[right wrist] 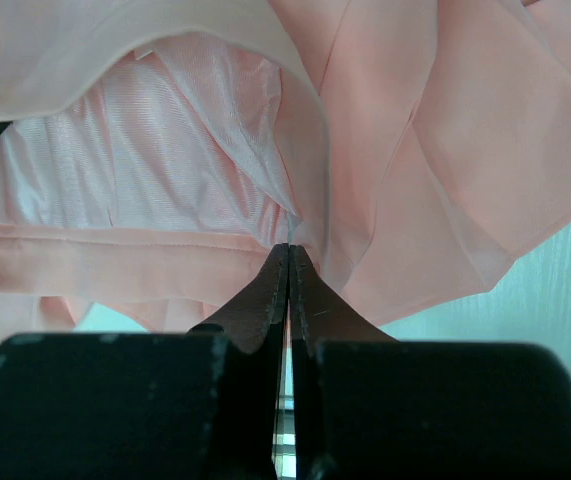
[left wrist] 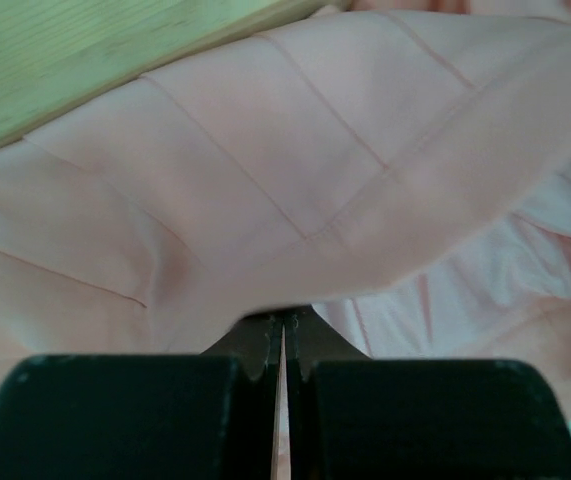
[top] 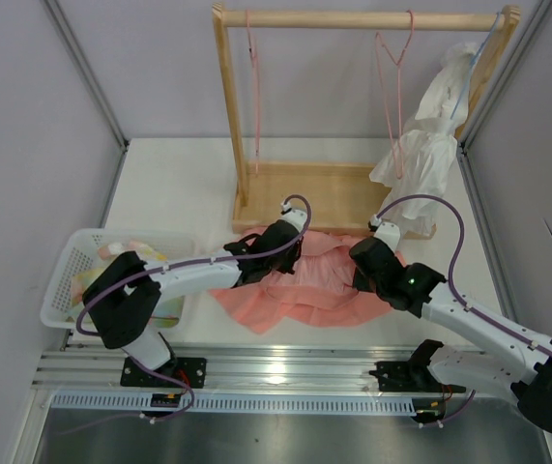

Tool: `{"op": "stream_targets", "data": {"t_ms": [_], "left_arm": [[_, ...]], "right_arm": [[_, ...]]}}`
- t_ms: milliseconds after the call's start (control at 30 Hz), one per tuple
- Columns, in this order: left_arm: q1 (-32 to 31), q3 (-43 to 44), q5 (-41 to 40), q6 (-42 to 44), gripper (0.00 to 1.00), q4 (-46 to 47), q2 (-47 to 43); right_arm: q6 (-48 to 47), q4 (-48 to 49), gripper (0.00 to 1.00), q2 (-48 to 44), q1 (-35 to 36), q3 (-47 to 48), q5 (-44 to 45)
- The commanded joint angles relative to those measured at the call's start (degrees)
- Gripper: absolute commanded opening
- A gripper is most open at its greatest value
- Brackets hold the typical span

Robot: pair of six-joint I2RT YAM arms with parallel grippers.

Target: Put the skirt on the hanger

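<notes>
The salmon-pink pleated skirt (top: pixel 305 285) lies crumpled on the table in front of the wooden rack. My left gripper (top: pixel 283 242) is at its back left edge, with the jaws shut on a fold of the skirt (left wrist: pixel 295 190) at the fingertips (left wrist: pixel 283 318). My right gripper (top: pixel 376 255) is at its right edge, jaws shut on the skirt's waist edge and lining (right wrist: pixel 165 190) at the tips (right wrist: pixel 290 252). Two thin pink hangers hang from the rail, one on the left (top: pixel 254 97) and one right of the middle (top: pixel 394 72).
The wooden rack's base (top: pixel 324 193) stands just behind the skirt and shows in the left wrist view (left wrist: pixel 75 60). A white garment (top: pixel 421 155) hangs on a pale blue hanger (top: pixel 471 72) at the rail's right end. A white basket (top: pixel 68 275) with pastel cloth stands at the left.
</notes>
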Motion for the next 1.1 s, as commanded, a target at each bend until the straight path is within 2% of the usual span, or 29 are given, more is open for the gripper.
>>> {"op": "stream_targets", "data": {"t_ms": [0,200,433,567,733,1067], "left_arm": [[0.5,-1.0,10.1,3.1,0.00,2.7,-7.5],[0.6,-2.1,19.4,3.1,0.00,1.6,-13.2],[1.0,-3.2,24.0,1.7,0.00,1.8,-19.1],[1.2,-2.4,26.0,0.5,0.00,2.3,-23.4],[1.4,-0.8,24.9,0.0,0.00,0.9,-29.0],[3.2,0.9,16.3,-2.9,0.00,-2.1,-41.9]], "right_arm": [[-0.9,1.1,0.00,-0.3,0.0,3.1,1.1],[-1.3,0.3,0.00,-0.8,0.1,5.4,1.5],[-2.1,-1.7,0.00,-2.7,0.7,9.6,1.9],[-2.9,-3.5,0.00,-3.7,1.0,15.4,2.6],[-4.0,-6.1,0.00,-3.5,1.5,22.3,4.9],[-6.9,-7.9,0.00,-2.9,1.7,32.6,8.0]]}}
